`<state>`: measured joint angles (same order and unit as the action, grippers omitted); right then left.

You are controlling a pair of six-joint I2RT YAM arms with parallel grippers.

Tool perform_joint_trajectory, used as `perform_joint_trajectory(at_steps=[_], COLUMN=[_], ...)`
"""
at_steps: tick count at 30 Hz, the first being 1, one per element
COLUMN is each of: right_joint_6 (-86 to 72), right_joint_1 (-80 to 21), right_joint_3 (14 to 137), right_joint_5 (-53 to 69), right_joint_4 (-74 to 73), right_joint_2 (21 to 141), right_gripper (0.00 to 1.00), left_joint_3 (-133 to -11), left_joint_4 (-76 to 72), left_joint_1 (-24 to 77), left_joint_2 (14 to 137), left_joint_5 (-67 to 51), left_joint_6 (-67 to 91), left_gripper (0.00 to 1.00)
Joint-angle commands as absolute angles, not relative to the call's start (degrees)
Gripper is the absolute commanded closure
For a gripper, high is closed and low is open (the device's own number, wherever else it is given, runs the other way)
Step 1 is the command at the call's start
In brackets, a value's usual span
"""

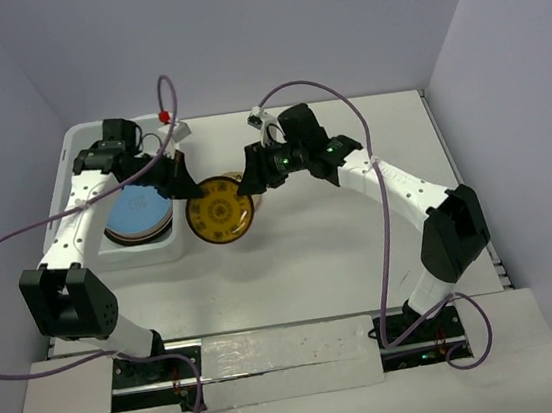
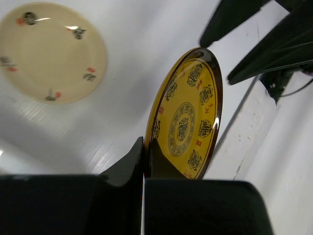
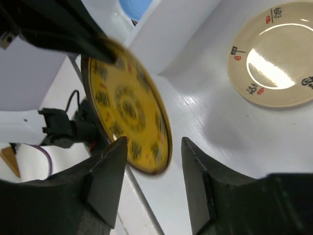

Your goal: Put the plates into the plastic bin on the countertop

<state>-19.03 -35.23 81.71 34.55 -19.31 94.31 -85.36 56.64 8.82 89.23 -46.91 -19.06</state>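
Two grippers met at one plate. Leftmost stood the plastic bin, with a blue plate uppermost inside it. The left gripper, reaching out over the bin's right wall, was clamped tight on the left rim of the dark gold-patterned plate. That plate hung just beside the wall, face up and apparently clear of the countertop. The right gripper faced it from the opposite side, jaws apart astride the right rim (neither pad seemed to press). The bin therefore lay directly left of the plate, and the left arm, folded back over the bin, was nearer. A cream plate lay beyond.
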Motion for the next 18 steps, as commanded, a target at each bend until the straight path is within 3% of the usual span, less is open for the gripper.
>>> perform_joint_trajectory(at_steps=[1, 5, 9, 18], right_joint_6=[-24.95, -27.67, -29.76, -30.97], right_joint_1=[-34.10, -32.27, -29.59, -26.60], right_joint_3=[84.22, 84.06, 84.99, 90.55], right_joint_5=[34.96, 33.82, 32.37, 30.31], right_joint_4=[-15.70, -14.50, -14.65, -15.79], right_joint_2=[96.41, 99.02, 103.30, 114.25], right_gripper=[0.34, 0.31, 0.31, 0.33], left_joint_3=[-93.41, -102.10, -104.06, -101.10], left_joint_4=[57.82, 62.40, 57.73, 51.42], left_joint_1=[-3.30, -12.01, -20.34, -23.59], left_joint_2=[89.55, 95.02, 98.96, 105.85], left_joint_5=[-49.08, -46.26, -40.83, -32.93], left_joint_6=[-20.58, -23.46, -21.10, -20.43], left_gripper=[1.00, 1.00, 1.00, 1.00])
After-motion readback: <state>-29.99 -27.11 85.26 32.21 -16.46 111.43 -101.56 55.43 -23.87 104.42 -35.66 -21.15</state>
